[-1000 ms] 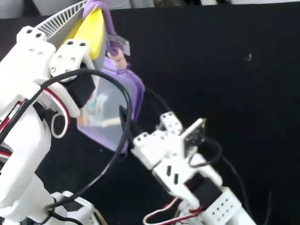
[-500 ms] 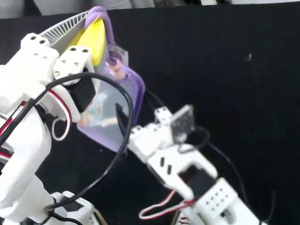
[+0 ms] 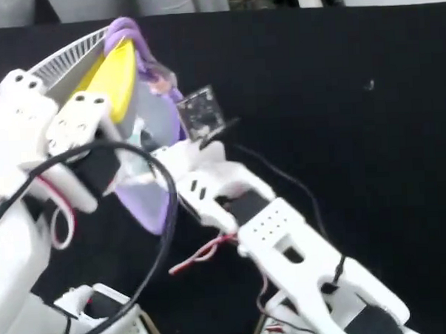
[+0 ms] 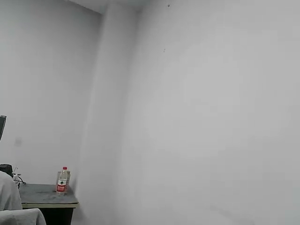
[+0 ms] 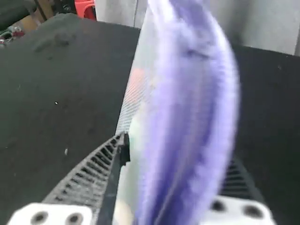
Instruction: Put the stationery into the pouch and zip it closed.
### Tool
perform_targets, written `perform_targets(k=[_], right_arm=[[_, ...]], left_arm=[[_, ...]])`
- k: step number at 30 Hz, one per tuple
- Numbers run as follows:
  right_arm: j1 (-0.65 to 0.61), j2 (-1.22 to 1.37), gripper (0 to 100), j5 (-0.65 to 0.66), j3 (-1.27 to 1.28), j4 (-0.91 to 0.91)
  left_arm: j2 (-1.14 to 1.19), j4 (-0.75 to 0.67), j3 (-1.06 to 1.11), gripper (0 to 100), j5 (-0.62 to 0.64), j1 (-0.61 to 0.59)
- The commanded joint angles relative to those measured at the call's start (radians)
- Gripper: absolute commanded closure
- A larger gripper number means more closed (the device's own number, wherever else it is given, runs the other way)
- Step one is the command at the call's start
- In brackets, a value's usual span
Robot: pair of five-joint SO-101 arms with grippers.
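The pouch (image 3: 156, 122), clear-sided with a purple edge, is hanging upright above the black desk (image 3: 338, 95). Its lower part is in view between the two arms, and whatever is lying inside is showing through the clear panel only as pale smears that cannot be named. The left tool (image 3: 119, 35) is clamping the pouch's upper purple edge between a yellow finger (image 3: 115, 75) and a ribbed pale finger (image 3: 66, 55), holding it off the desk. The right arm (image 3: 285, 231) is reaching in from the near side of the desk, and in the high view its front end is showing in front of the pouch. In the right wrist view the pouch (image 5: 187, 93) is standing close and blurred. The right tool (image 5: 178, 154) is sitting with its ribbed fingers (image 5: 93, 173) apart, one on each side of the purple edge, and whether they are touching it is hard to make out. The dark desk (image 5: 56, 70) is stretching away beneath. In the left wrist view a plain white wall (image 4: 211, 117) is rising, and a small bottle (image 4: 62, 180) is standing on a dark side table (image 4: 47, 194) in the corner.
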Motion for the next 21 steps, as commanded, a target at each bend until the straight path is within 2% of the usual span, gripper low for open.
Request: perform_targets(k=[1, 2, 4, 9, 14, 17, 21], right_arm=[[0.064, -0.001, 99.5, -0.002, -0.018, -0.015], [0.072, -0.007, 97.0, -0.002, -0.001, -0.015], [0.075, -0.021, 99.1, 0.009, 0.044, -0.017], [0.032, -0.107, 98.7, 0.152, 0.147, -0.025], [-0.058, -0.291, 98.7, 0.206, 0.255, -0.017], [-0.117, -0.421, 98.7, 0.247, 0.325, -0.012], [-0.167, -0.570, 98.8, 0.262, 0.346, 0.097]], left_arm=[[-0.051, 0.018, -0.021, 97, 0.012, -0.008], [-0.057, 0.029, -0.008, 97, 0.012, -0.008], [-0.068, 0.052, 0.027, 97, 0.012, -0.008], [-0.109, 0.075, 0.087, 97, 0.003, -0.045], [-0.170, 0.071, 0.101, 97, 0.002, -0.305], [-0.190, 0.075, 0.101, 97, -0.049, -0.469], [-0.192, 0.104, 0.101, 97, -0.092, -0.584]])
